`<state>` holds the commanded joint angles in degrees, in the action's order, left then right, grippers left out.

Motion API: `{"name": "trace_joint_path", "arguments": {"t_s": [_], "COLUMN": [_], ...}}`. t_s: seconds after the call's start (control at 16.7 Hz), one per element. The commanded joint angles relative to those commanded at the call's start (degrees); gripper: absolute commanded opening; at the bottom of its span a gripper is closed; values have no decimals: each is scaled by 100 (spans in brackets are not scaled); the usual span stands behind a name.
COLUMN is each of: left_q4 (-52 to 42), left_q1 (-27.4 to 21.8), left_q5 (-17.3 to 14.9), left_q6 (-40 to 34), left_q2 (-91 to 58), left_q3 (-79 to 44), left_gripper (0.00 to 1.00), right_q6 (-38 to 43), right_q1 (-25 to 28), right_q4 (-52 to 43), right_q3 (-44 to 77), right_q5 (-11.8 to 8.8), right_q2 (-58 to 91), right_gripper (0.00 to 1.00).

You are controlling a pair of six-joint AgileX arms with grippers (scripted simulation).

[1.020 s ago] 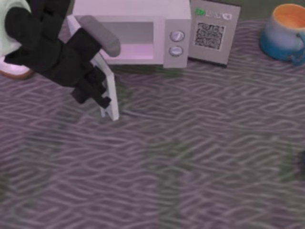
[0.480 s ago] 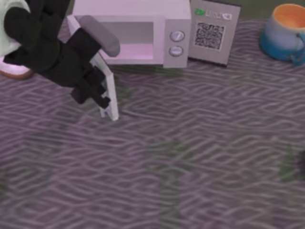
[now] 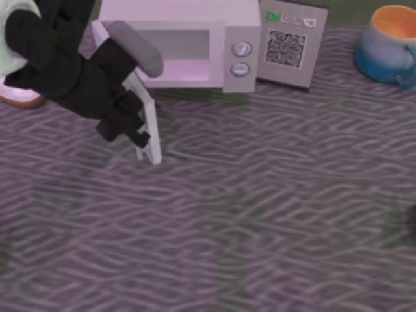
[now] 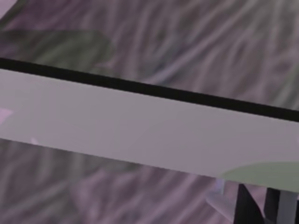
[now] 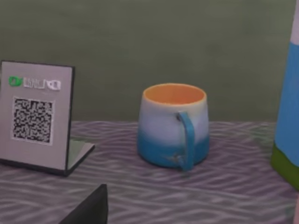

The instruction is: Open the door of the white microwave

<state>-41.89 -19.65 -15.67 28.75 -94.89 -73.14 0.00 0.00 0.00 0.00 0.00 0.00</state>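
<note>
The left gripper (image 3: 133, 133) is sitting at the free edge of the door (image 3: 151, 133), on the top view's left side of the panel; the fingers are merging with the dark arm, so I cannot tell whether they are clamped on the edge or only pressing against it. The door is standing swung out from the white microwave (image 3: 188, 45), hinged at the box's left front corner, its long edge running from the hinge toward the near side of the table (image 3: 260, 214), and the pale cavity is showing. Any further swing would carry the panel toward the table's left, the side this arm is working from. The left wrist view is showing a pale band with a dark edge, probably the door, crossing the cloth. The right arm is sitting parked at the right, only the tip of its gripper in sight.
</note>
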Motion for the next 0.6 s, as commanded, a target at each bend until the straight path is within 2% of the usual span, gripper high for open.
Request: {"name": "trace_joint_path", "arguments": {"t_s": [0.3,0.6], "left_q4": [-10,-223], "left_q1": [-8,249], "left_q5": [-25,-270], "left_q6": [12,643], "left_q2": [-21,4], "left_q3": [16,-6], "left_gripper": [0,0], "right_q6": [0,0], "right_q1": [0,0], "right_q4": [0,0], "right_q3": [0,0], "right_q5": [0,0], "right_q2": [0,0], "right_gripper": [100,100]}}
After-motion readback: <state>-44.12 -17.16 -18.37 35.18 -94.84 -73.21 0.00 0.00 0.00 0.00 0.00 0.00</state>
